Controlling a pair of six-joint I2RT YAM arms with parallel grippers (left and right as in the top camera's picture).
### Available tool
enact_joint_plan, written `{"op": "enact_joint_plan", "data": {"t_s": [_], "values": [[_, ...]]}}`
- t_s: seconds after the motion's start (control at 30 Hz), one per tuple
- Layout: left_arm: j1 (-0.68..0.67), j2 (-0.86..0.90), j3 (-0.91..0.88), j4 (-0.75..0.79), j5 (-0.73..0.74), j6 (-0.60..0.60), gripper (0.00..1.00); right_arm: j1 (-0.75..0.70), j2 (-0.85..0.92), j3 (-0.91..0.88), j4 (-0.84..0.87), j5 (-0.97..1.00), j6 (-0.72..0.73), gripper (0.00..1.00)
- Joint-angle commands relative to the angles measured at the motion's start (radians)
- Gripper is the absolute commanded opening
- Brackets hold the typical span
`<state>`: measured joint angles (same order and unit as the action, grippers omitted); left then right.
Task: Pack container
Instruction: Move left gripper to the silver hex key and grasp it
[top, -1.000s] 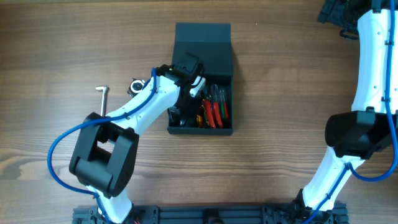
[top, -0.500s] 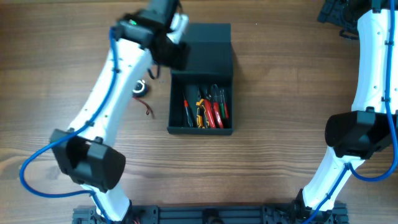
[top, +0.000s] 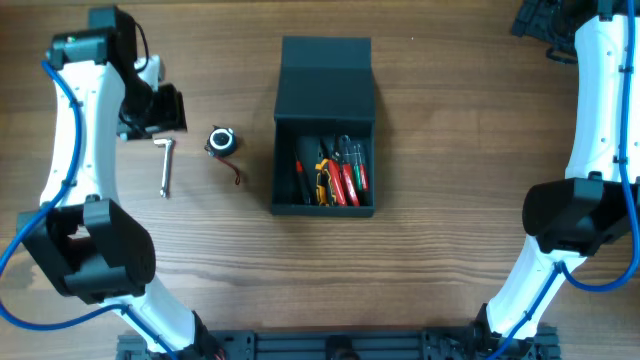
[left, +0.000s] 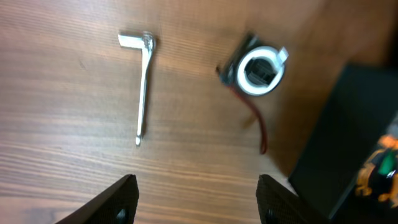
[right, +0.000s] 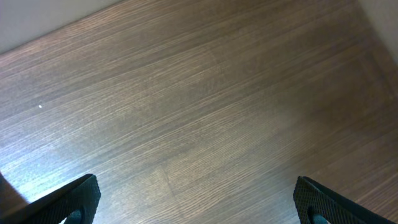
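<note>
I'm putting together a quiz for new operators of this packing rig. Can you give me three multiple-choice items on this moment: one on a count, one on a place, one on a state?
1. How many loose items lie on the table outside the container?
A) none
B) two
C) four

2. Where is the silver L-shaped key?
A) inside the container
B) left of the round gadget
C) on the open lid

3. The left gripper is:
A) open and empty
B) shut on the key
C) shut on red pliers

Answers:
1 B: only the key and the round gadget lie on the wood.
2 B: the overhead view shows the key further left than the gadget.
3 A: the left wrist view shows its fingers spread with nothing between them.
</note>
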<state>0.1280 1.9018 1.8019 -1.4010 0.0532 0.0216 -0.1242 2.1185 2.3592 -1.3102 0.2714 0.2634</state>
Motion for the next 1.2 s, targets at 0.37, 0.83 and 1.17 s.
{"op": "enact_joint_plan", "data": {"t_s": [0.37,0.83,1.17], "values": [[0.072,-0.002,-0.463,0.374,-0.122,0.114,0.75,0.002,-0.021,0.016,0.001,0.02,-0.001,1.0],[0.138,-0.002,-0.631,0.581,-0.017,0.074,0.74,0.002,-0.021,0.016,0.001,0.019,-0.001,1.0],[0.138,0.059,-0.631,0.601,-0.017,0.079,0.69,0.002,-0.021,0.016,0.001,0.019,-0.002,1.0]]}}
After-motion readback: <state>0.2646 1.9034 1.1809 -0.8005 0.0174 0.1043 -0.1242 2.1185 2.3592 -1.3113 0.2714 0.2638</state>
